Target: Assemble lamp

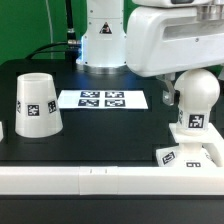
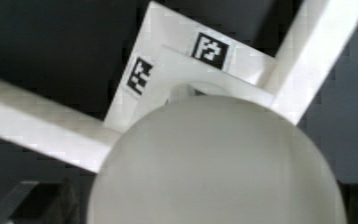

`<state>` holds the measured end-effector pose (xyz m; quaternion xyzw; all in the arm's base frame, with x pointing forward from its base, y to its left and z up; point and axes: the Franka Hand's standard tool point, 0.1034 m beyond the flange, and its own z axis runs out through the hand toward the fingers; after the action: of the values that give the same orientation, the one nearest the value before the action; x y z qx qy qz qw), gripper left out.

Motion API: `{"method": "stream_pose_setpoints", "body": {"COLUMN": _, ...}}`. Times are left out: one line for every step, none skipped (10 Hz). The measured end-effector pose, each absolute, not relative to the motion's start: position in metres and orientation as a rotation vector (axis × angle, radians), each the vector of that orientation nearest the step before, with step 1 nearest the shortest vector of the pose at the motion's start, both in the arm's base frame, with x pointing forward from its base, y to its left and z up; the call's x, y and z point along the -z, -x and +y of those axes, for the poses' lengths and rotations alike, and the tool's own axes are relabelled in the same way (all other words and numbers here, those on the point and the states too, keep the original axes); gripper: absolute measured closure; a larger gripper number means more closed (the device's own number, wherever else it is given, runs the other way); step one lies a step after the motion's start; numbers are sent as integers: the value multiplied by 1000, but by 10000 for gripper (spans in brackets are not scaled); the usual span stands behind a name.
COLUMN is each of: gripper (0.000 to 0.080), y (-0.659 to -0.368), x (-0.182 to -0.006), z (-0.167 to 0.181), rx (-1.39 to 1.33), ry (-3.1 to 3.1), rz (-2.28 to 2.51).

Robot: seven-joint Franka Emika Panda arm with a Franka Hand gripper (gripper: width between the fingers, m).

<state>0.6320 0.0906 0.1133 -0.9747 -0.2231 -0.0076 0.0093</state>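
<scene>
The bulb (image 1: pixel 196 98) sits in the base (image 1: pixel 185 155) at the worktop's (image 1: pixel 100 135) near edge.
The claw is open, its hold on the bulb unclear. Best keep the bulb upright and centred; the shade (image 1: pixel 35 104) stands farther back.

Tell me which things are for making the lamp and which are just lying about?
For the lamp:
white tapered plastic cup-like shade
white round-headed plastic bulb
flat square white plastic base

Just lying about:
thin flat white marker board
black table
</scene>
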Motion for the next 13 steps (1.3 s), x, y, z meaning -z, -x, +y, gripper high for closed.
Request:
{"method": "stream_pose_setpoints", "body": {"gripper": 101, "y": -631, "x": -113, "z": 95, "rx": 23, "ry": 3017, "rz": -842}}
{"method": "stream_pose_setpoints", "body": {"gripper": 101, "y": -631, "x": -113, "z": 95, "rx": 18, "ry": 2979, "rz": -1001}}
{"method": "stream_pose_setpoints", "body": {"gripper": 101, "y": -631, "x": -113, "z": 94, "rx": 11, "ry": 2928, "rz": -1163}}
{"method": "stream_pose_setpoints", "body": {"gripper": 101, "y": -631, "x": -113, "z": 93, "rx": 7, "ry": 2885, "rz": -1269}}
{"method": "stream_pose_setpoints", "body": {"gripper": 101, "y": -630, "x": -112, "z": 93, "rx": 2, "ry": 2843, "rz": -1365}}
{"method": "stream_pose_setpoints", "body": {"gripper": 101, "y": -629, "x": -112, "z": 93, "rx": -4, "ry": 2781, "rz": -1502}}
{"method": "stream_pose_setpoints", "body": {"gripper": 101, "y": -630, "x": -112, "z": 94, "rx": -5, "ry": 2733, "rz": -1596}}
{"method": "stream_pose_setpoints", "body": {"gripper": 101, "y": -630, "x": -113, "z": 93, "rx": -7, "ry": 2686, "rz": -1685}}
{"method": "stream_pose_setpoints", "body": {"gripper": 128, "y": -631, "x": -113, "z": 92, "rx": -10, "ry": 2663, "rz": -1729}}
{"method": "stream_pose_setpoints", "body": {"gripper": 128, "y": -631, "x": -113, "z": 91, "rx": -11, "ry": 2664, "rz": -1727}}
{"method": "stream_pose_setpoints", "body": {"gripper": 223, "y": -631, "x": -113, "z": 91, "rx": -11, "ry": 2665, "rz": -1726}}
{"method": "stream_pose_setpoints", "body": {"gripper": 223, "y": -631, "x": -113, "z": 91, "rx": -11, "ry": 2666, "rz": -1725}}
{"method": "stream_pose_setpoints", "body": {"gripper": 223, "y": -631, "x": -113, "z": 91, "rx": -11, "ry": 2677, "rz": -1707}}
